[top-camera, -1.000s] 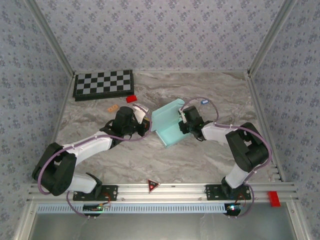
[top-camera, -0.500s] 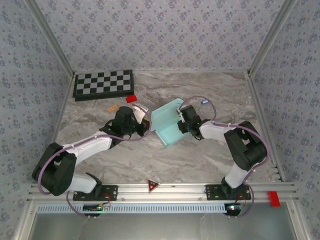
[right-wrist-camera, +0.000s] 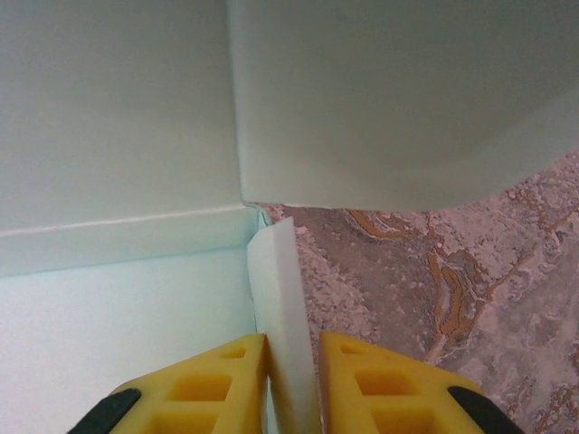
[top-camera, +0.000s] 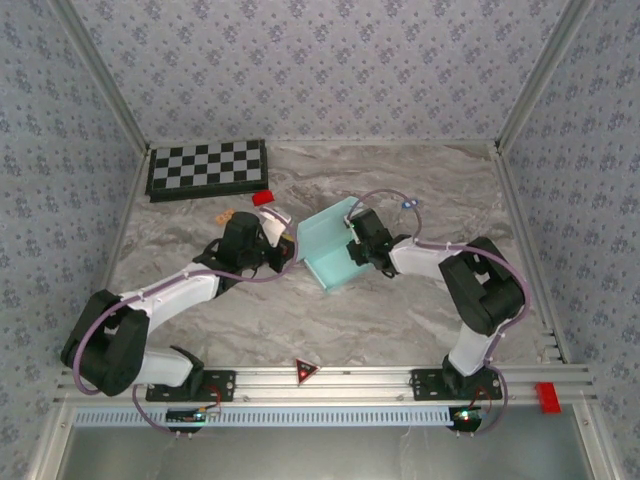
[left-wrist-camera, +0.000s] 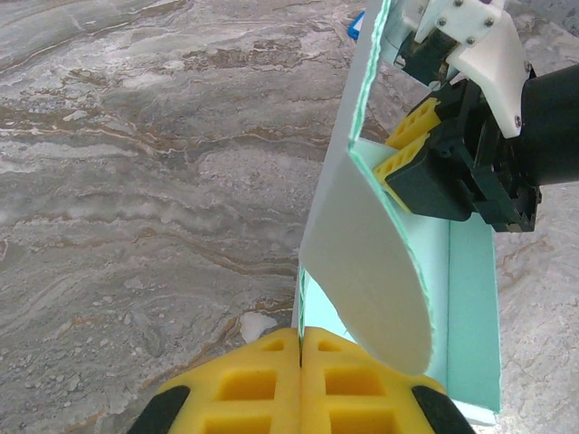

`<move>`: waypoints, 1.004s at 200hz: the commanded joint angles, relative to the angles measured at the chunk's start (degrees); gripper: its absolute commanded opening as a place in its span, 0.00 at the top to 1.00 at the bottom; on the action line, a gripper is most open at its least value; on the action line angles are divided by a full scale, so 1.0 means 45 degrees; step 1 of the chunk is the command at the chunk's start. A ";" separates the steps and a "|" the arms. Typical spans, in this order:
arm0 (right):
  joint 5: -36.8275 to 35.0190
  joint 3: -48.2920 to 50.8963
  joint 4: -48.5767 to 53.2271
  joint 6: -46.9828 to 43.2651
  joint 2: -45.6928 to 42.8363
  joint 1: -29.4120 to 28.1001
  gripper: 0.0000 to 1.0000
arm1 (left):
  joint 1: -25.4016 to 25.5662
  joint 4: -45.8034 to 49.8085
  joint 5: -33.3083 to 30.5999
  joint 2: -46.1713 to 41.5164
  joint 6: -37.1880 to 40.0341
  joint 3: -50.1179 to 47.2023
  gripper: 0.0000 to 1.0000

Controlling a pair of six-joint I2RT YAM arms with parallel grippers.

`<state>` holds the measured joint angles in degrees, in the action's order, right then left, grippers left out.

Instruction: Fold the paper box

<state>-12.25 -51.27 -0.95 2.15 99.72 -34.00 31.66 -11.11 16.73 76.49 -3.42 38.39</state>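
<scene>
Half-formed paper box point(top-camera: 325, 255) sits right of the checkerboard point(top-camera: 207, 168), nearer the arms. Left gripper point(left-wrist-camera: 299, 344) is clamped on its upright wall, bracing it. Right gripper point(right-wrist-camera: 291, 353) pinches a side flap, probably for tucking.

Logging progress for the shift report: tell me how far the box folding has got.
Done: the paper box has its walls raised. In hand: the left gripper is shut on one wall's edge, and the right gripper pinches a narrow flap at an inside corner. Left: the rounded flap hangs loose and the box stands open.
</scene>
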 commanded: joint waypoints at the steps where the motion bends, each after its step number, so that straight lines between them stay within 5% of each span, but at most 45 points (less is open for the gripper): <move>1: -0.0997 -0.0218 0.1037 -0.0165 0.0582 -0.0147 0.78 | -0.0165 0.0441 0.0266 -0.0371 0.0374 -0.0113 1.00; 201: -0.2639 -0.1746 0.2555 -0.0518 0.1938 -0.1143 0.78 | -0.1390 0.1459 0.2002 -0.0362 0.1888 0.0431 1.00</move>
<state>-20.25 -58.76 4.10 0.36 105.43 -39.00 26.13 -8.38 22.98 75.42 3.42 38.11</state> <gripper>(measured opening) 0.219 0.045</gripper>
